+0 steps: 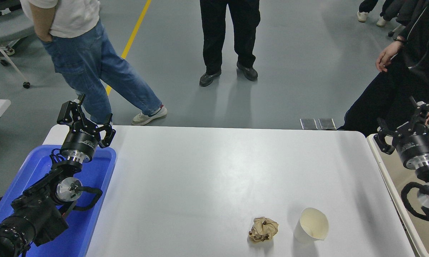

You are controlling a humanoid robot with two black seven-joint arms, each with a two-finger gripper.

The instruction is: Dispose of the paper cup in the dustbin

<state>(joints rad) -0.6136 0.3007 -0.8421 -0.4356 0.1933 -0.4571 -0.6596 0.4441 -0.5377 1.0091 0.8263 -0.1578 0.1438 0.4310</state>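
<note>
Cup [311,224] is nearest me, standing on the worktop [214,171] close to its near edge, upright so the mouth faces straight up. White tapered paper wall, cream inside, thin and easy to crush. Brown paper ball [263,229] sits just left of the cup, not touching; crumpled, irregular, light.

Bin [396,185] is right of the cup, hard against the worktop's right edge. Beige plastic, pale rounded rim, smooth walls.

My right hand [407,125] hangs over the bin, farther out than the cup, fingers spread wide, holding nothing. My left hand [84,119] is parked well left of the cup over the blue tray [93,200], also spread wide and empty.

Step, as I read it: reach for the cup. I'd come back and down, take it across the wall below the rim with a light squeeze so it doesn't fold, and stay clear of the ball. Then a short carry right over the rim.

People stand beyond the far edge.
</note>
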